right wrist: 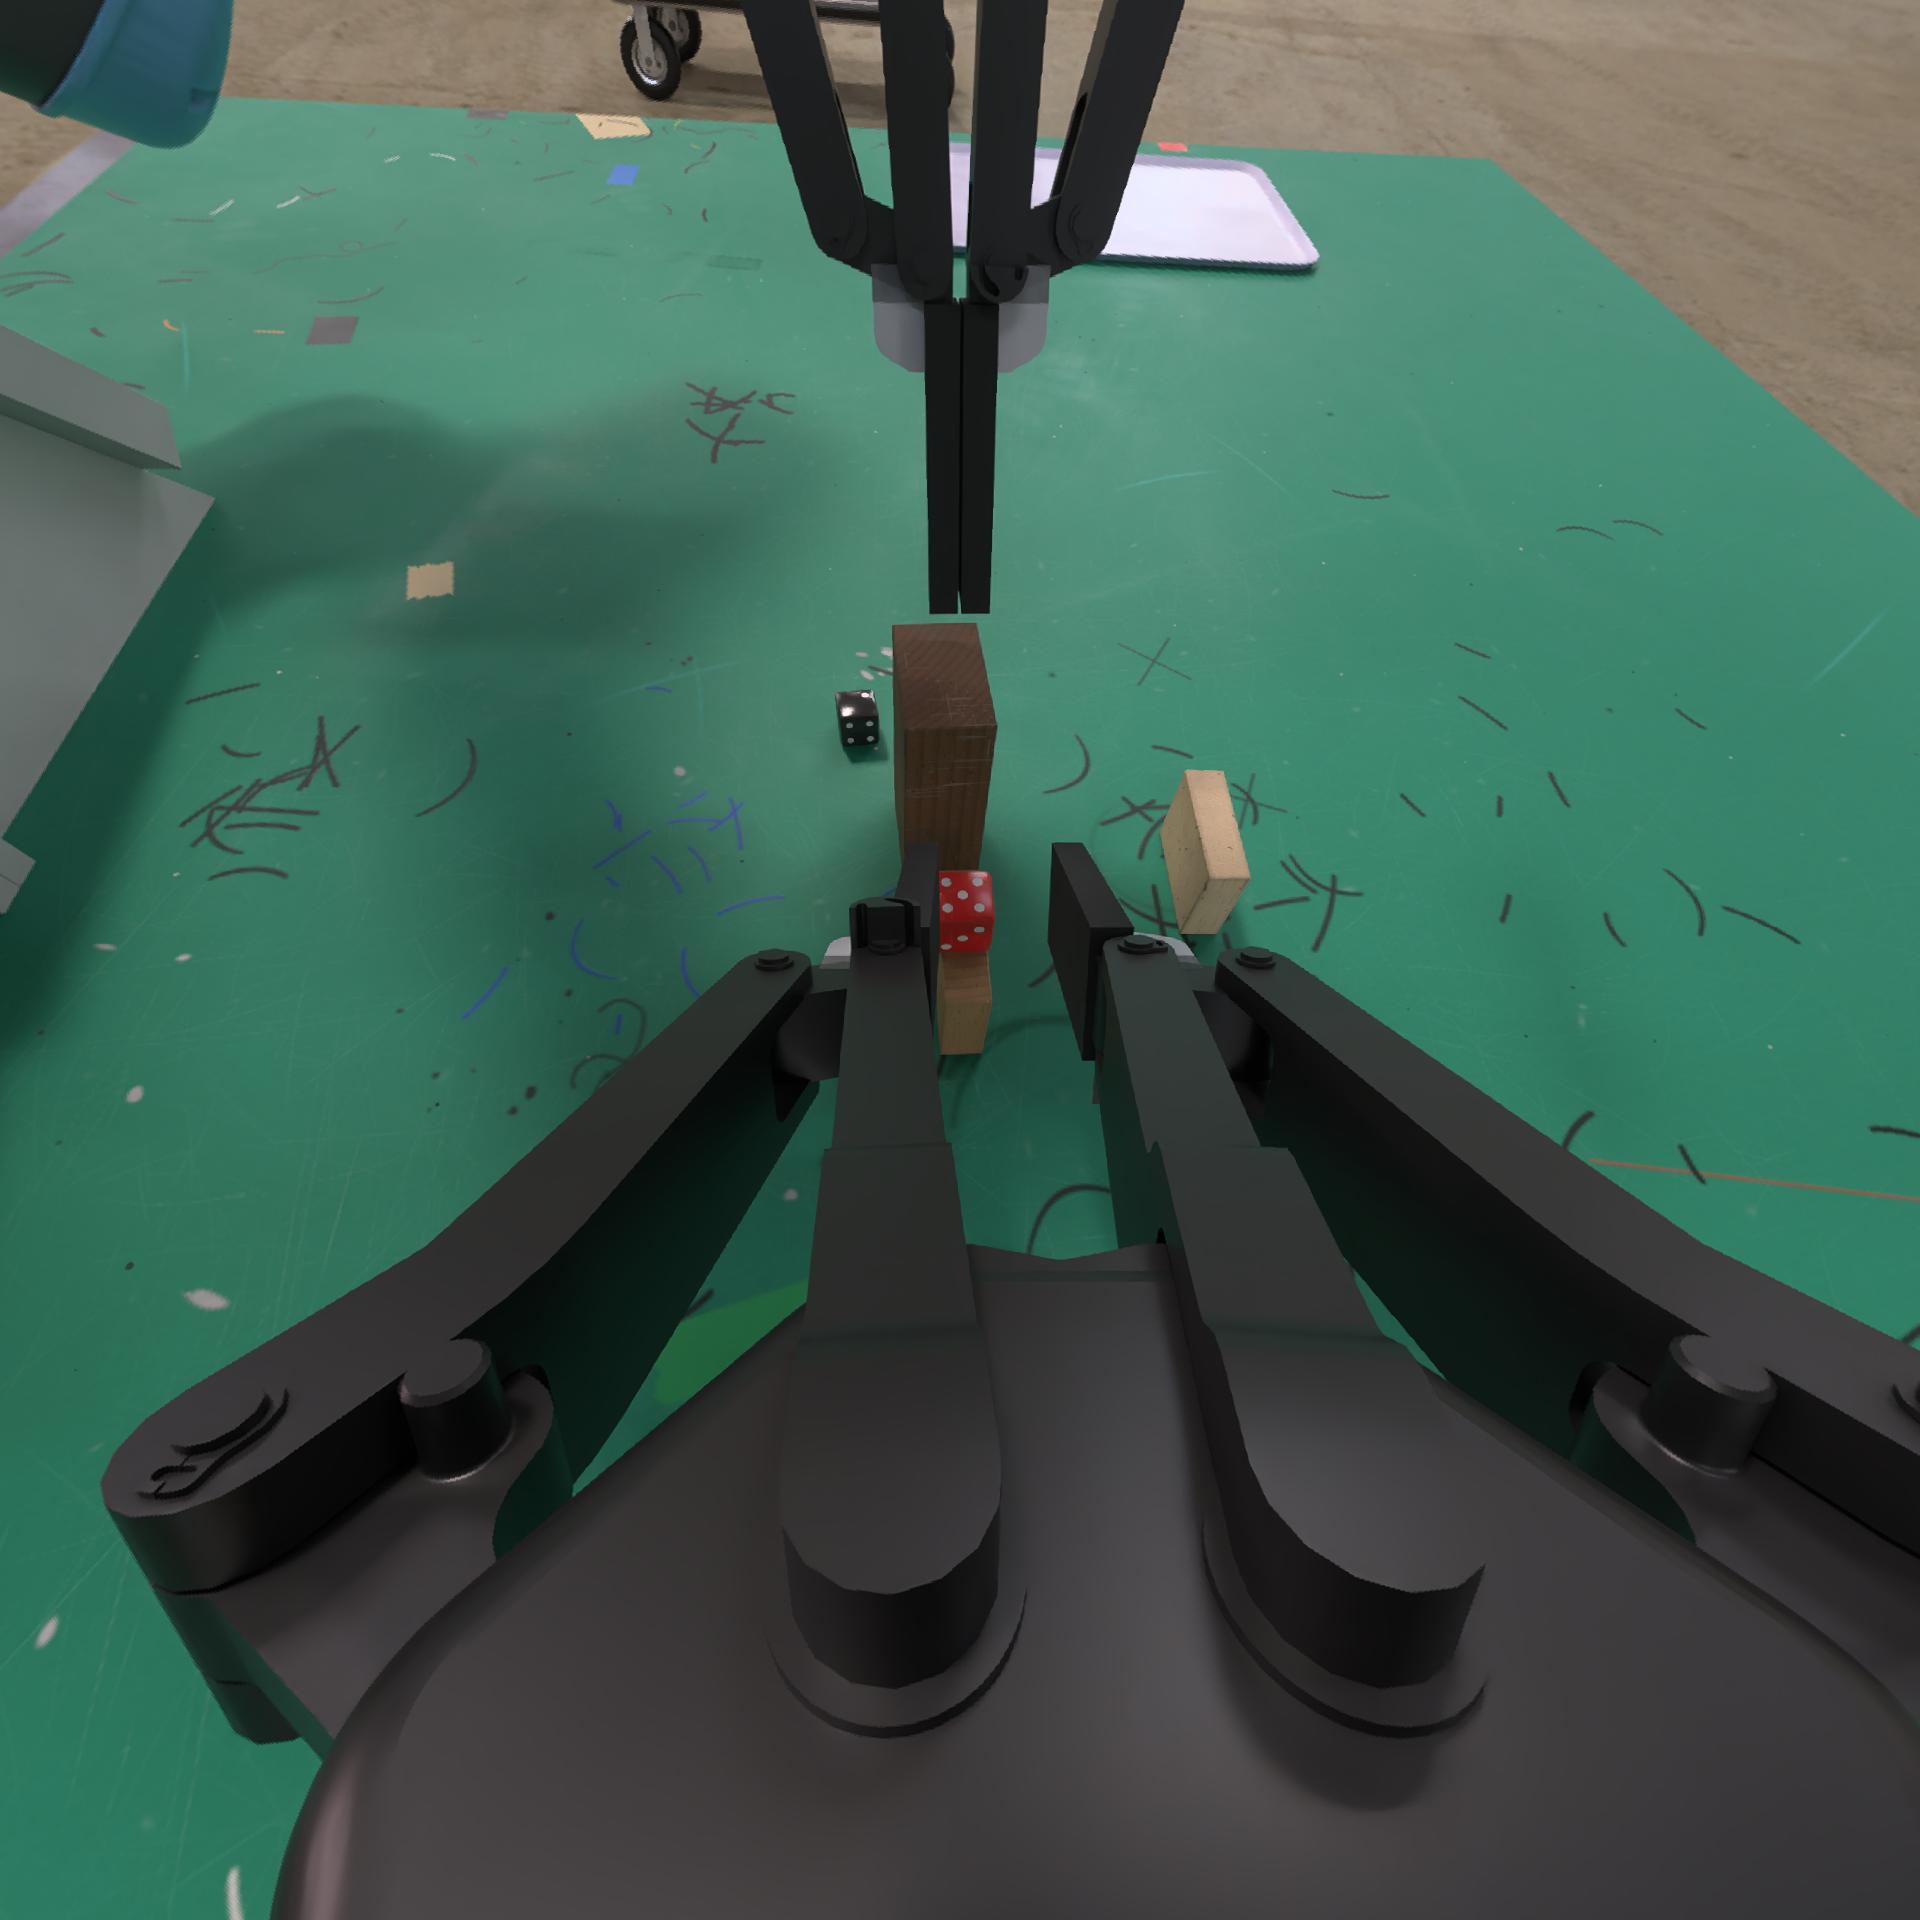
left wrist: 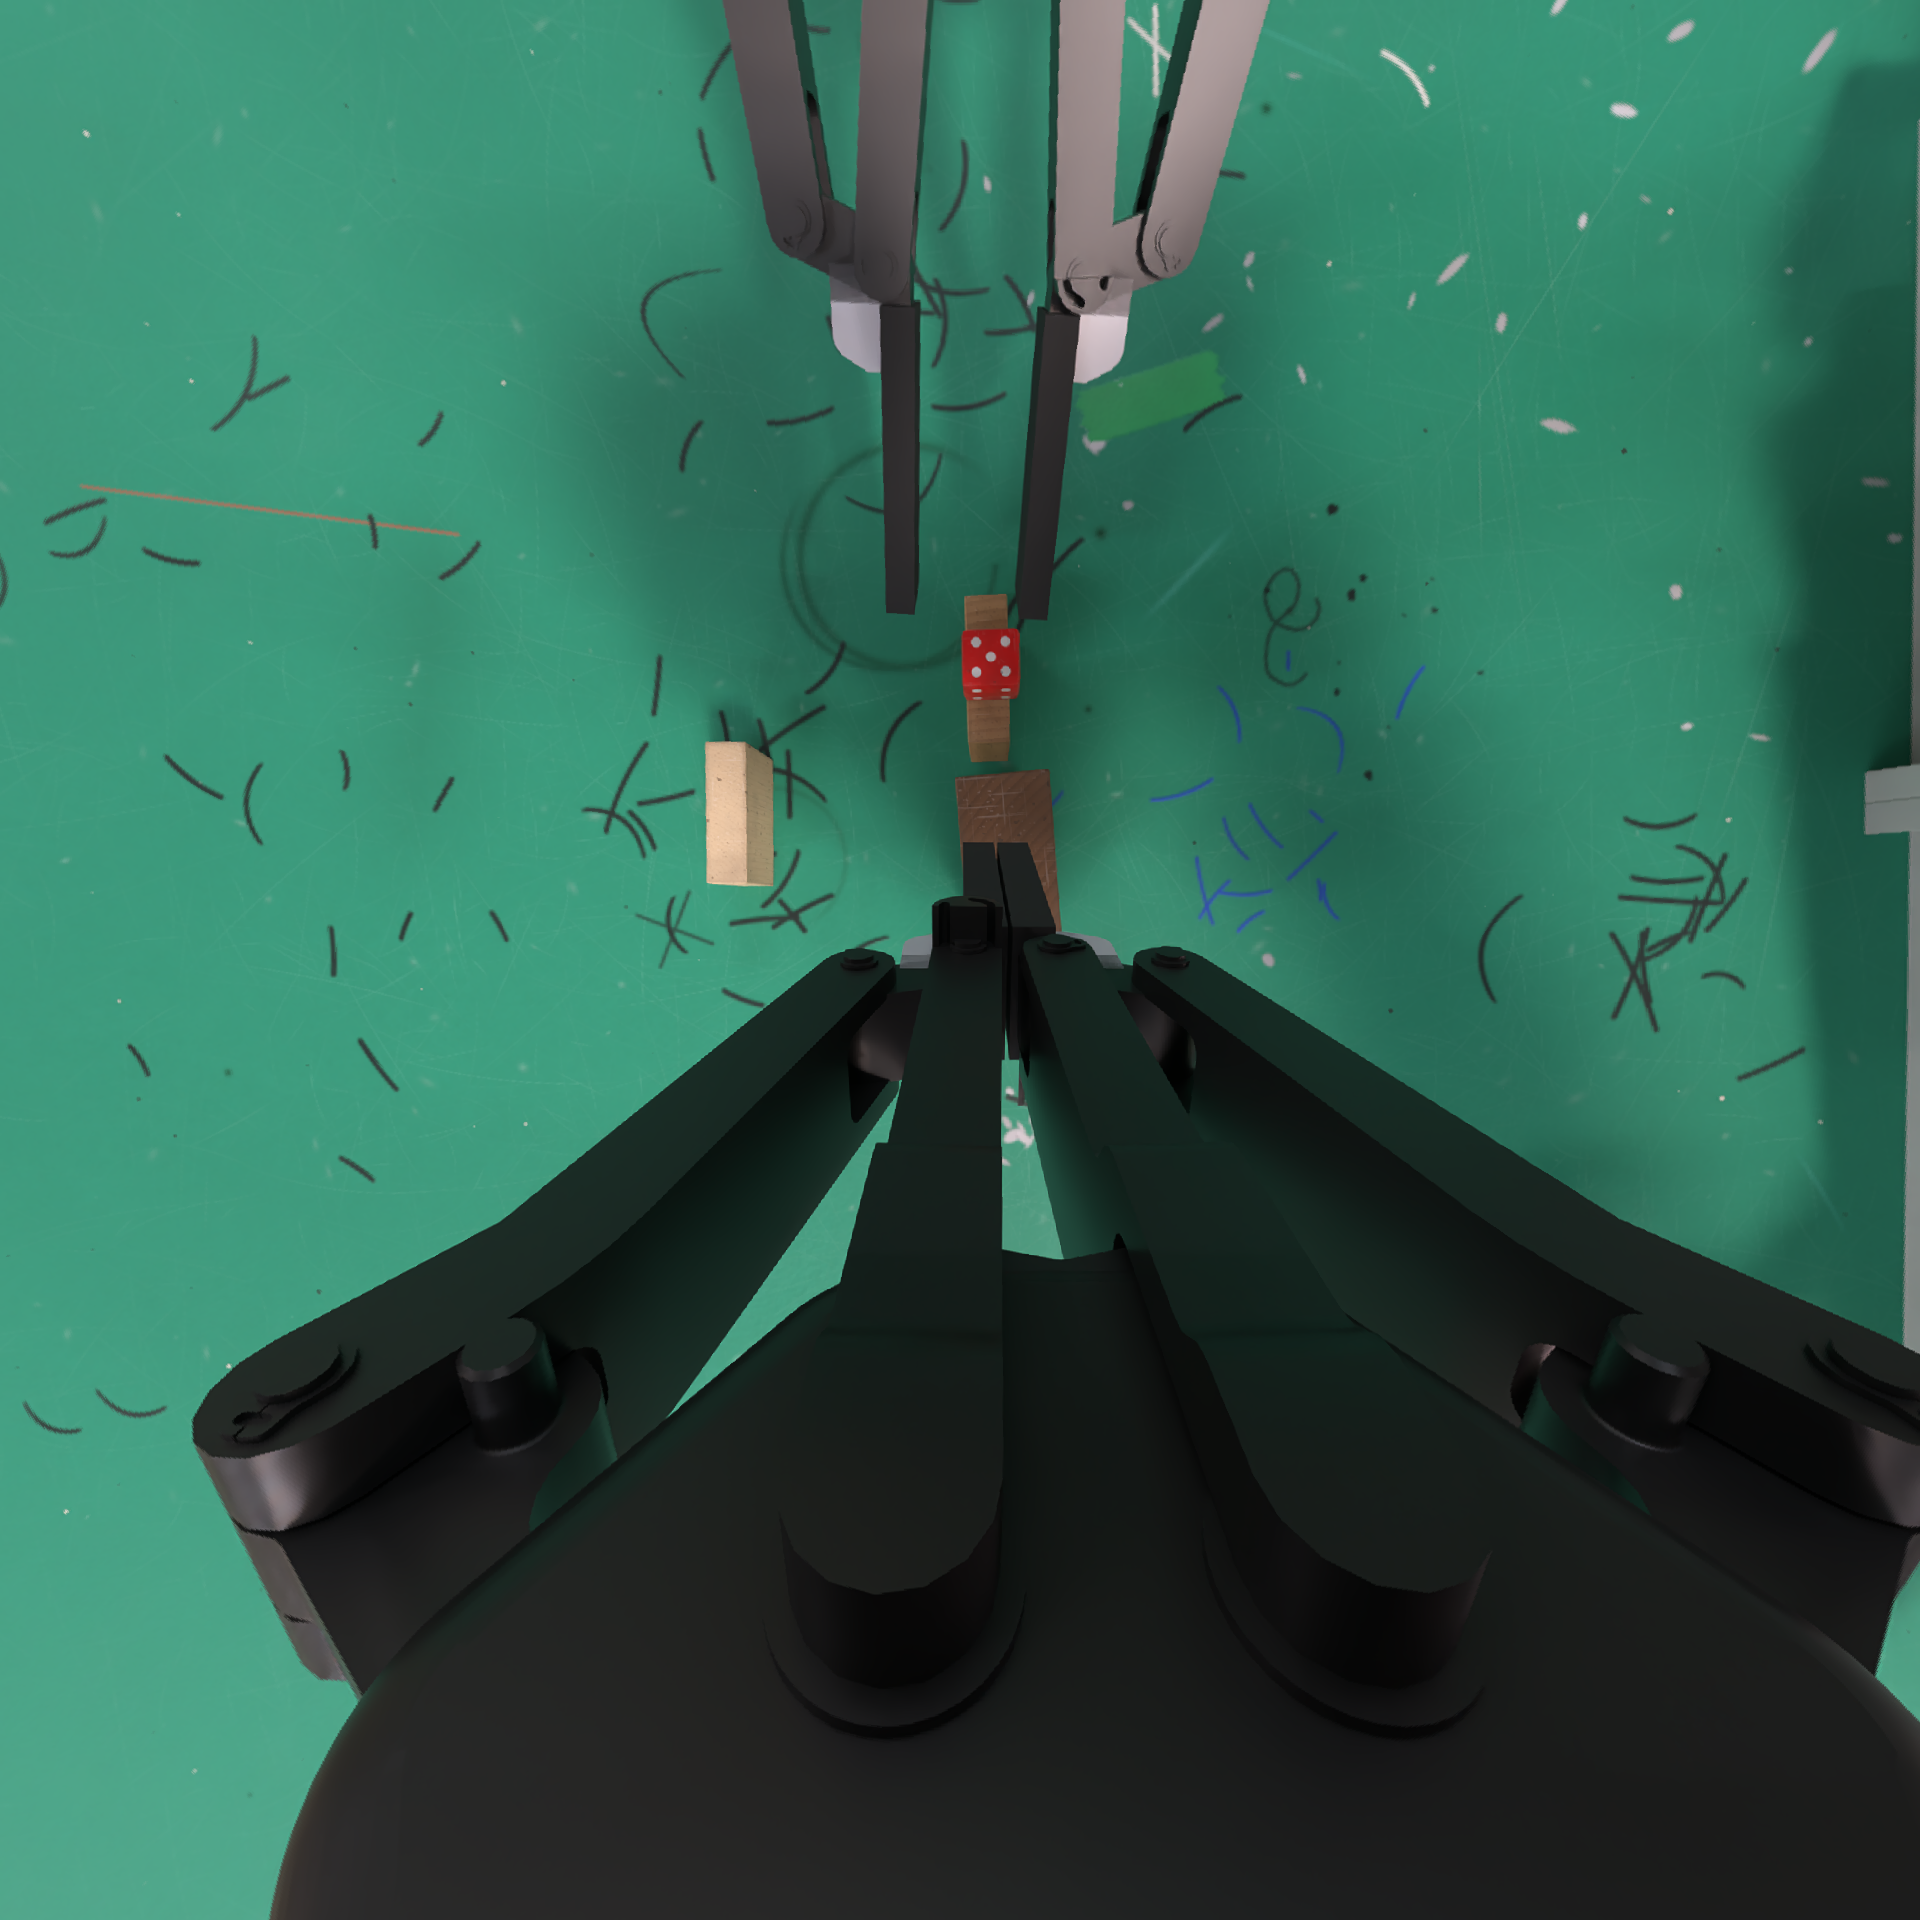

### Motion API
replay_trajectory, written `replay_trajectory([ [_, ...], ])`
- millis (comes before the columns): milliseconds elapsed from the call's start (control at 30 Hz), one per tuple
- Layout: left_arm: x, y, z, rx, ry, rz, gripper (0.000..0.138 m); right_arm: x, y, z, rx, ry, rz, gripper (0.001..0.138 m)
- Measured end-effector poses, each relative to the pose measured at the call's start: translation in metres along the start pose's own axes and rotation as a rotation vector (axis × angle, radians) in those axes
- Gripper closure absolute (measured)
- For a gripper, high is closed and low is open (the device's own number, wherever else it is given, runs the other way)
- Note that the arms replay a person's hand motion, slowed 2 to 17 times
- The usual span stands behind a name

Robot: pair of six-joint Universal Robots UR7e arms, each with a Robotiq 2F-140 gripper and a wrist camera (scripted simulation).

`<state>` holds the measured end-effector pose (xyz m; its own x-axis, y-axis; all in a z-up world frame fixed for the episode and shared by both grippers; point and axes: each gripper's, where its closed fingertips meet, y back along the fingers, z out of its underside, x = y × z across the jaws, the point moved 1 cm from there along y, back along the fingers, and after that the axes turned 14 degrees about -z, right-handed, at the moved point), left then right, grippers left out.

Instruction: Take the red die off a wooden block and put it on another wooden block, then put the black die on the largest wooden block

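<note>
The red die sits on a small tan wooden block; both also show in the left wrist view, the die on the block. My right gripper is open with its fingers either side of the die, the left finger close to it. It shows open in the left wrist view. My left gripper is shut and empty, hovering just above the tall dark brown block, and shows in the right wrist view. The black die lies on the table left of that block. A pale block stands to the right.
A white tray lies at the far edge of the green table. A grey box stands at the left. A cart wheel is on the floor beyond the table.
</note>
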<state>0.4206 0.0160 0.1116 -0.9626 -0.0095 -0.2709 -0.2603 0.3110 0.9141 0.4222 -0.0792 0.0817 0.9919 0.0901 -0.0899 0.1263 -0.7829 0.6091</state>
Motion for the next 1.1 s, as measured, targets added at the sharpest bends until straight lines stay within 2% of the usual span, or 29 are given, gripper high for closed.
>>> replay_trajectory([
  [333,0.0024,-0.0041,0.0051,-0.033,-0.008,0.011,0.138,0.0002,0.0015,-0.0003,0.003,0.001,0.003,0.11],
  [1100,0.0031,-0.0037,0.0065,0.005,0.041,0.006,0.137,-0.0001,0.0018,-0.0003,0.003,0.001,0.001,0.11],
])
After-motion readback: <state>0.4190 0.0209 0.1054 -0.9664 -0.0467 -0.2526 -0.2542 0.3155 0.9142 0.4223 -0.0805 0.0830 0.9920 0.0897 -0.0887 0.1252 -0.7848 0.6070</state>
